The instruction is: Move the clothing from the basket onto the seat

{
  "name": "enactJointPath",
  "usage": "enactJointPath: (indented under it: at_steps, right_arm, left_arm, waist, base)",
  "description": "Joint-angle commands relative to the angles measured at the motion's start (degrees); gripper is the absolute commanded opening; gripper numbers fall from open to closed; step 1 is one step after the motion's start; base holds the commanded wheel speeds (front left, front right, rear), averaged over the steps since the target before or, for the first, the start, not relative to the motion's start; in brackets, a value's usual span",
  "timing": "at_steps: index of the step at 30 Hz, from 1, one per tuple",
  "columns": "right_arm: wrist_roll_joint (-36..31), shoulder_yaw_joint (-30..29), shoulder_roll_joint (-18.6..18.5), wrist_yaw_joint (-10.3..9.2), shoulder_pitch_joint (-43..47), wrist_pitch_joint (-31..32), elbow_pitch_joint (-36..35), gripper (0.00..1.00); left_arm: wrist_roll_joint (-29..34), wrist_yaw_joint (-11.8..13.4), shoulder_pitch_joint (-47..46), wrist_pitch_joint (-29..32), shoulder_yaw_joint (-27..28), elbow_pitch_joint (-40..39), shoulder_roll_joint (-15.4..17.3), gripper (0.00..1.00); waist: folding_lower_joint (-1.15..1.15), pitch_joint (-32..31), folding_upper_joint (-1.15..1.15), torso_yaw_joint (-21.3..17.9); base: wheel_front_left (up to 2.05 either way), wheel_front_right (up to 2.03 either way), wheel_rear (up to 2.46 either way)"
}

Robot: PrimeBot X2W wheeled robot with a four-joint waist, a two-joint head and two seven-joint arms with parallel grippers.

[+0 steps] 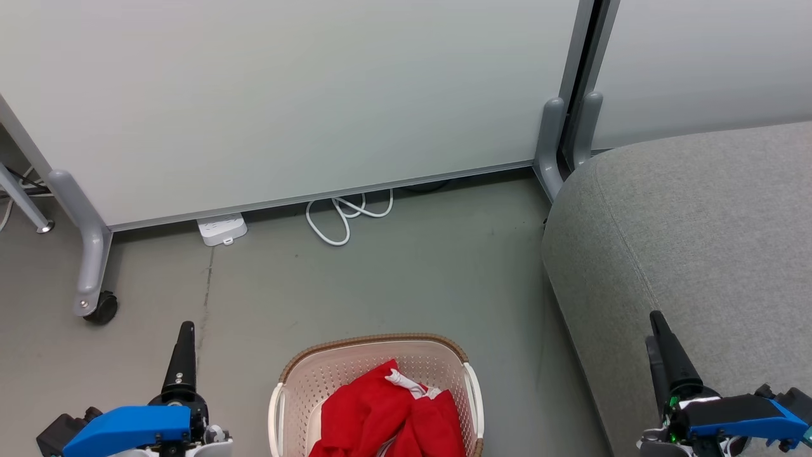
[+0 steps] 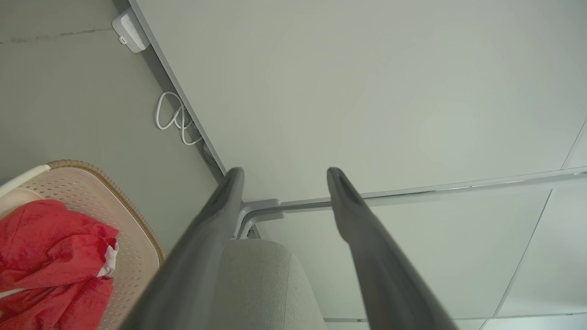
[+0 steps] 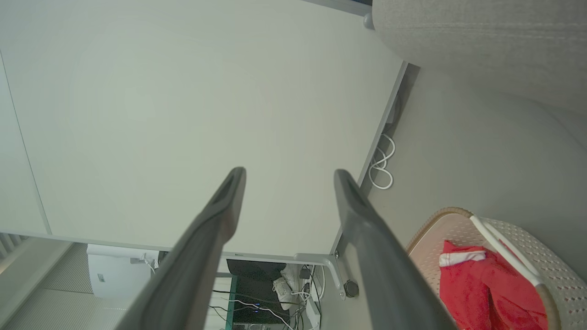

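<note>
Clothing point(image 1: 380, 412): all I see lies in basket point(image 1: 374, 339), none on seat point(image 1: 698, 241); both jaws spread, empty; transfer not begun

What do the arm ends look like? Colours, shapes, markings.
Both alike: left tool and right tool have two long, tapered dark fingers on a black base, a bright blue wrist cover, pale parts below. A green light sits beside the right one's base.
</note>
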Motion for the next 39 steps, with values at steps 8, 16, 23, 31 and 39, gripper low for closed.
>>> enactJointPath:
  at_steps: [8, 16, 23, 31, 39]
  right_arm:
    - [-10.88, 0.97, -0.33, 0.08, -2.10, -2.27, -1.13, 1.00]
    - [-20.57, 1.49, -0.38, 0.09, -2.41, -4.06, -0.95, 1.00]
    - [-28.47, 1.84, -0.42, 0.11, -2.83, -5.14, -0.31, 1.00]
    - [-36.16, 2.60, -0.46, 0.11, -2.95, -5.79, -0.46, 1.00]
    - [-42.48, 3.07, -0.50, 0.12, -2.91, -6.33, -0.84, 1.00]
  left_arm:
    - [12.36, 1.82, -0.97, -2.26, -2.57, -3.03, 0.51, 1.00]
    - [23.04, 2.67, -0.83, -4.04, -4.26, -3.48, 0.60, 1.00]
    - [30.99, 3.39, -0.60, -5.47, -5.50, -2.91, 1.16, 1.00]
    - [38.19, 3.97, -0.33, -6.99, -7.05, -2.73, 1.83, 1.00]
    - [43.89, 4.36, -0.12, -8.38, -8.23, -2.40, 2.21, 1.00]
  waist:
    - [0.00, 0.05, 0.00, 0.10]
    - [0.00, 0.06, 0.00, 0.16]
    - [0.00, 0.05, 0.00, 0.23]
    - [0.00, 0.05, 0.00, 0.33]
    - [0.00, -0.04, 0.00, 0.45]
  base:
    - [0.00, 0.00, 0.00]
    - [0.00, 0.00, 0.00]
    - [0.00, 0.00, 0.00]
    - [0.00, 0.00, 0.00]
    - [0.00, 0.00, 0.00]
